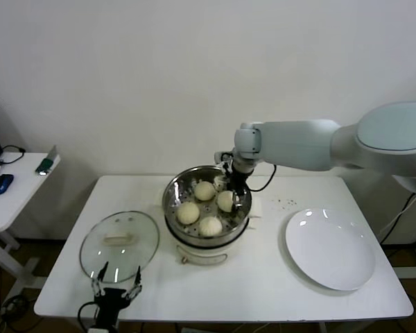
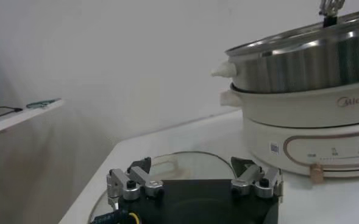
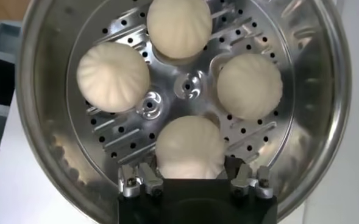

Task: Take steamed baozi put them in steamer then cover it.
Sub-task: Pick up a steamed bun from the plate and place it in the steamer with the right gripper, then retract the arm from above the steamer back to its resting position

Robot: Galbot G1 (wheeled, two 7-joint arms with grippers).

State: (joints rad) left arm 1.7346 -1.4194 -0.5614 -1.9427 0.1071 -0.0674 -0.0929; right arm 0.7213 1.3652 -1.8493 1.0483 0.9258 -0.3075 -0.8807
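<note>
Baozi (image 3: 190,147) sits between your right gripper's (image 3: 190,178) spread fingers inside the Midea-branded steamer (image 2: 301,109); left gripper (image 1: 116,286) hangs open beside it.

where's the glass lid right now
In the head view the glass lid lies flat on the table, on the robot's left of the steamer, just beyond the left gripper.
</note>
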